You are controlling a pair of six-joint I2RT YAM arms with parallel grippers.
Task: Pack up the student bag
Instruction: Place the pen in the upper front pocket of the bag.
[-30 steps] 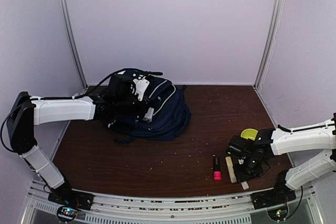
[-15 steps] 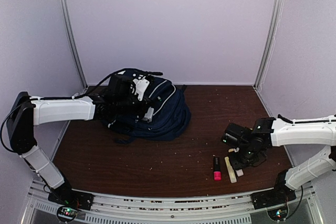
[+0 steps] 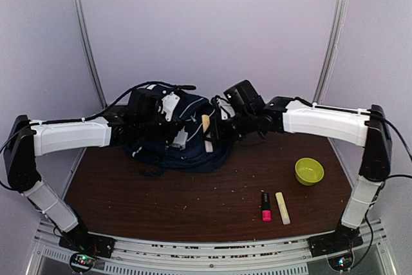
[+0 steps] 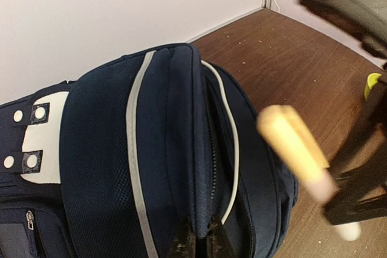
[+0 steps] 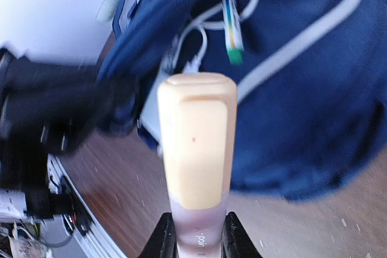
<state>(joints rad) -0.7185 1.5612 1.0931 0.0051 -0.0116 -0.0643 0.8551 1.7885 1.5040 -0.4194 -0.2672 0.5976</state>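
Observation:
The student bag (image 3: 193, 140) is a navy backpack with white trim lying at the back left of the table. My left gripper (image 3: 175, 134) is shut on a fold of its fabric beside a zipper (image 4: 201, 241), holding the bag's (image 4: 109, 149) opening up. Just right of that opening, my right gripper (image 3: 211, 138) is shut on the clear end of a cream-orange highlighter (image 3: 206, 123), which points upward. From the right wrist, the highlighter (image 5: 196, 143) stands between the fingers of that gripper (image 5: 196, 237), in front of the bag (image 5: 302, 89). It is blurred in the left wrist view (image 4: 293, 149).
A pink highlighter (image 3: 266, 206) and a pale yellow one (image 3: 282, 208) lie near the front right of the table. A green bowl (image 3: 309, 170) sits to their right. White cords and a green-tipped item (image 5: 233, 31) show at the bag's opening.
My right gripper closed on the cream-orange highlighter at the front right, lifted it, and carried it up and left to the bag's opening. The left arm barely moved.

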